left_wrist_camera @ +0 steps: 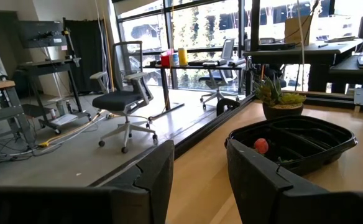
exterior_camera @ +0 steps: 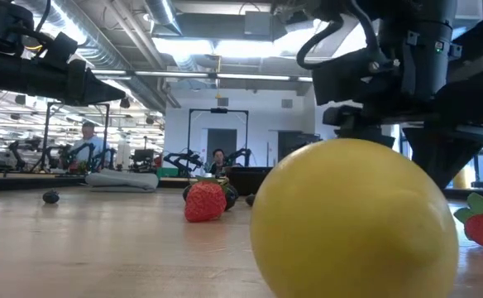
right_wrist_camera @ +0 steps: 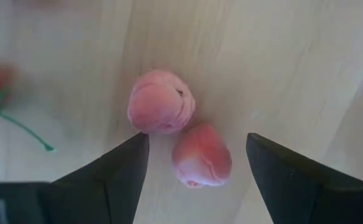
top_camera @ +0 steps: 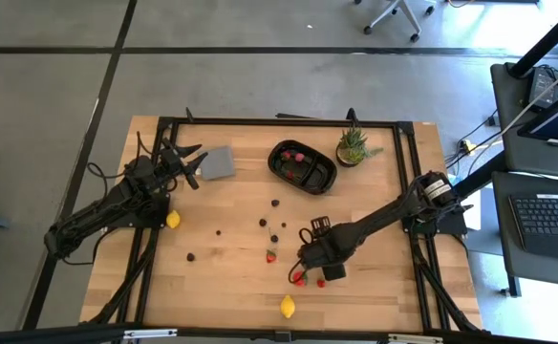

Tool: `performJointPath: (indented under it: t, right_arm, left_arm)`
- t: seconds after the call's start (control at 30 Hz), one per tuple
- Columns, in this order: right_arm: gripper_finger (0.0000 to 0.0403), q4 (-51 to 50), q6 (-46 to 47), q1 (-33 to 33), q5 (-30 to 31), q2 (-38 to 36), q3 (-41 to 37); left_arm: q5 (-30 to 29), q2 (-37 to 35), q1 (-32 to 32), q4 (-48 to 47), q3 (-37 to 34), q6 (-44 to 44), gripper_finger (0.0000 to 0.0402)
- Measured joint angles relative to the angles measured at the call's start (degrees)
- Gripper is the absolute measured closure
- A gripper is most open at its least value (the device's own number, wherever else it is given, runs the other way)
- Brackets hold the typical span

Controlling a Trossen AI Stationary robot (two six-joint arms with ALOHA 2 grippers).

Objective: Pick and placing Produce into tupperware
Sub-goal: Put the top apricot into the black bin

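Produce lies scattered on the surface, and two pink pieces (right_wrist_camera: 201, 155) touching between the released right pincer (right_wrist_camera: 197, 165) fingers risk a squeeze catching both or flicking one away; the left pincer (left_wrist_camera: 197, 177) waits unclenched, far left.

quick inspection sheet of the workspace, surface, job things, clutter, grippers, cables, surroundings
surface: wooden table, fruit scattered across its middle.
job's things: black tupperware already holds red pieces; two lemons lie on the wood, strawberries and dark berries loose.
clutter: potted plant beside the tupperware; grey square piece by the left arm.
grippers: right gripper low over the table, open, two pink-red fruits between its fingers; left gripper waits raised at the table's left, holding nothing.
cables: black cables around the left arm's base.
surroundings: office chair, desks, person far behind.
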Motion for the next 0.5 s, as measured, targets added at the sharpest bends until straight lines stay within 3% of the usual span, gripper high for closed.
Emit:
performJointPath:
  t: [0.23,0.5]
  right_arm:
    - [0.0151,2.0,0.6,-1.1,-2.8,0.0,-1.2]
    - [0.0263,1.7,-0.1,-2.2,-4.3,0.0,-1.2]
  left_arm:
    - [0.0,0.0,0.0,0.0,0.0,0.0,0.0261]
    - [0.0,0.0,0.0,0.0,0.0,0.0,0.0261]
